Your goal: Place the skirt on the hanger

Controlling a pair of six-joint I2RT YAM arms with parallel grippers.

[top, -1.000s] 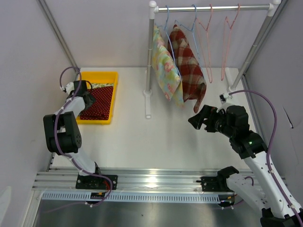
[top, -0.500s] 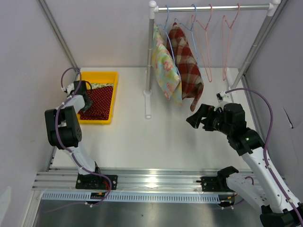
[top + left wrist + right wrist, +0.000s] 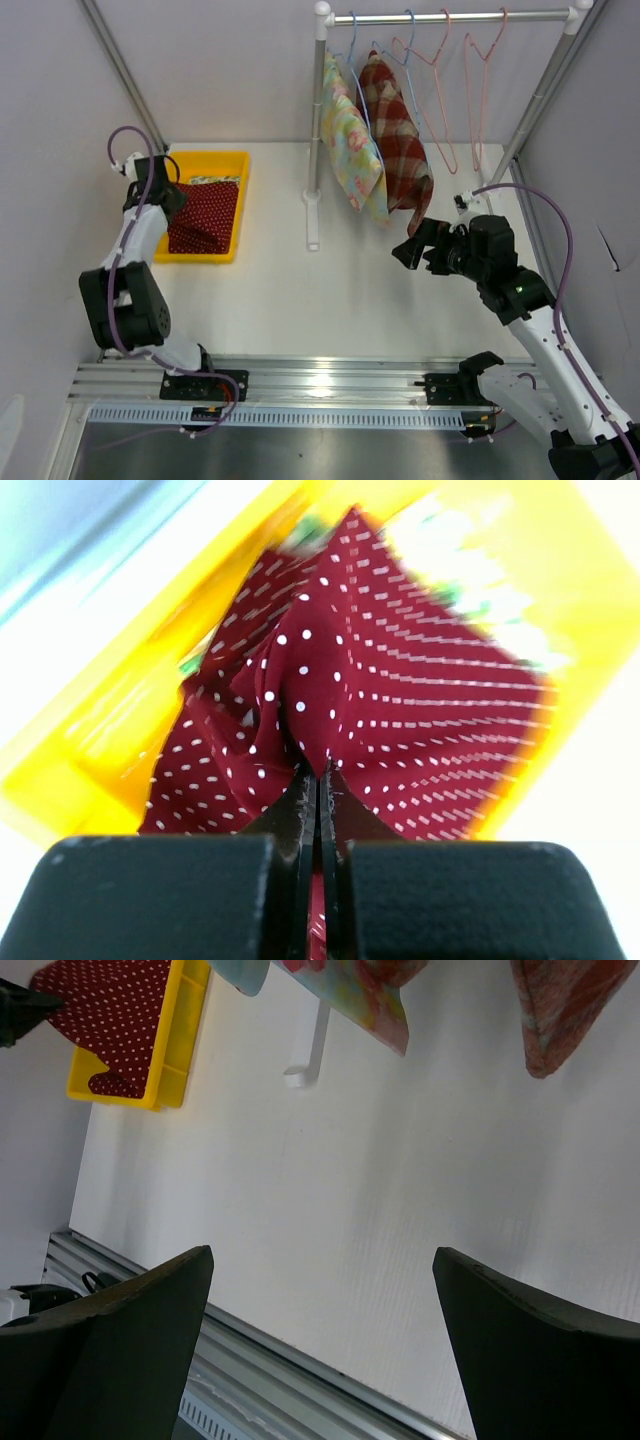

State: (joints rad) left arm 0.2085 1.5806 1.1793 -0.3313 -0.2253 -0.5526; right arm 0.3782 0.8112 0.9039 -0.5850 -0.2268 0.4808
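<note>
Left gripper [image 3: 318,780] is clamped tight on the skirt [image 3: 400,710], jaws pressed together with a fold of the dark red, white-dotted fabric pinched between them. The cloth rises in a peak to the fingertips. The rest of the skirt lies spread inside the yellow tray [image 3: 215,160], and the pinch sits at the tray's left rim. A printed cloth [image 3: 480,560], green and white, peeks out from under the skirt at the tray's far end.

Well to the right of the tray stands the rack [image 3: 450,17]. A floral cloth [image 3: 350,140] and a plaid cloth [image 3: 400,140] hang on blue hangers at the end nearer the tray. Two pink hangers [image 3: 443,160] hang bare on the rail beyond them.

Right gripper [image 3: 320,1260] is wide open and holds nothing. It hovers above the white bench [image 3: 300,290], far right of the tray, just beside the bottom corner of the plaid cloth. Its camera looks back across the bench, with the tray and skirt in the far corner.
</note>
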